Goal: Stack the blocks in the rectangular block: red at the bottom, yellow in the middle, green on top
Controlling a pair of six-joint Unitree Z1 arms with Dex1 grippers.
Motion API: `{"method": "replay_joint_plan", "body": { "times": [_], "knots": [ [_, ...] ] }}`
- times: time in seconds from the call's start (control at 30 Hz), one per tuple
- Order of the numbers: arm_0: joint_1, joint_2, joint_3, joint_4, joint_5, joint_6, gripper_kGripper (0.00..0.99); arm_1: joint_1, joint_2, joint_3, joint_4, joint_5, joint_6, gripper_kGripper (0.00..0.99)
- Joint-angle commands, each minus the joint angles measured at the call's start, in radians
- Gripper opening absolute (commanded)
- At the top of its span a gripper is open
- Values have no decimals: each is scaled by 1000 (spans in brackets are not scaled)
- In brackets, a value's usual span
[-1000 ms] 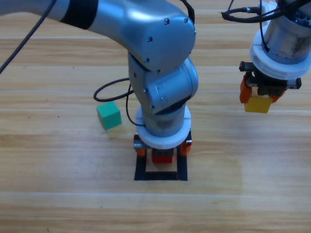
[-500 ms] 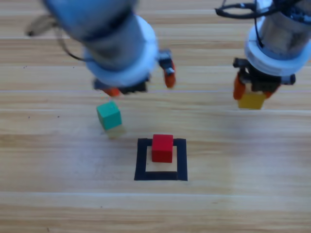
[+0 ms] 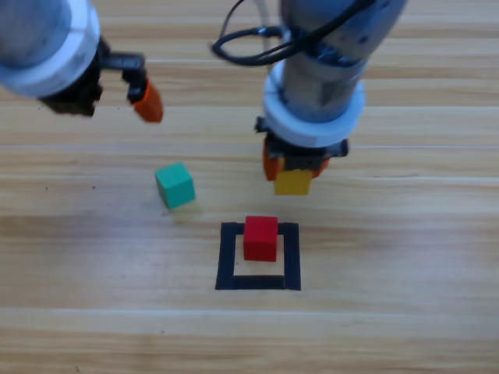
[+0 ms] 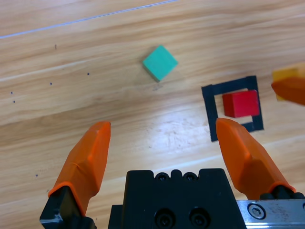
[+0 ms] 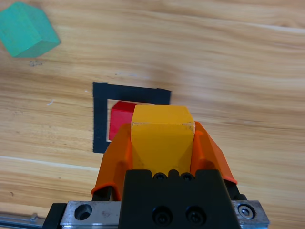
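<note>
The red cube (image 3: 260, 238) sits inside the black tape square (image 3: 226, 257), also seen as red cube (image 4: 241, 103) and red cube (image 5: 119, 120). My right gripper (image 3: 294, 173) hangs just above and behind the square, shut on the yellow cube (image 3: 293, 182); in the right wrist view the yellow cube (image 5: 162, 136) fills the space between the jaws. The teal-green cube (image 3: 175, 185) lies on the wood left of the square. My left gripper (image 3: 109, 97) is raised at the upper left, open and empty, its jaws wide apart in the left wrist view (image 4: 164, 157).
Bare wooden table (image 3: 390, 312) surrounds the square. The right arm's grey body (image 3: 320, 54) and black cables cross the top middle of the high view.
The right gripper carried the yellow cube leftward from the right side to just behind the square. The left arm drew away up and to the left.
</note>
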Motion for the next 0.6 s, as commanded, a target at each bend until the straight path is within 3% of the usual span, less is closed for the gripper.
{"method": "replay_joint_plan", "body": {
  "times": [0.03, 0.4, 0.6],
  "knots": [
    [75, -65, 121, -81, -48, -4, 966, 61, 116, -48, 26, -8, 28, 0],
    [103, -69, 163, -83, -69, 19, 976, 68, 167, -99, 26, 0, 52, 0],
    [127, -62, 178, -97, -118, 33, 976, 73, 176, -108, 26, 8, 60, 0]
  ]
}}
